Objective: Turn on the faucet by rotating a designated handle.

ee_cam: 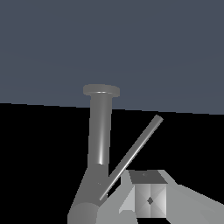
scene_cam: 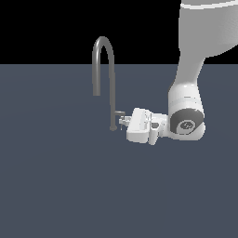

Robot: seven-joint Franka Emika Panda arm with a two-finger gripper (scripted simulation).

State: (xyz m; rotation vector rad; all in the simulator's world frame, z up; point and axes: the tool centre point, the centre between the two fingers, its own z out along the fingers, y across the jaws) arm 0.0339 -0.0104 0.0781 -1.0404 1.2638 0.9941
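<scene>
The faucet [scene_cam: 112, 93] stands mid-scene as a thin grey stem with a high arched spout [scene_cam: 102, 42]. The handle [scene_cam: 119, 113] is a short grey stub low on the stem, on the exterior view's right. My gripper [scene_cam: 123, 122] lies horizontally, its fingertips right at the handle and close to the stem's foot. In the wrist view the stem [ee_cam: 100, 131] runs to its round base [ee_cam: 101, 90], and the handle's slender pin [ee_cam: 133, 152] slants beside one finger [ee_cam: 148, 199]. The other finger is hidden, so the jaw gap does not show.
The white arm [scene_cam: 186, 118] reaches in from the exterior view's right, with its upper link [scene_cam: 204, 42] rising to the top edge. The dark grey-blue floor [scene_cam: 56, 186] spreads flat around the faucet.
</scene>
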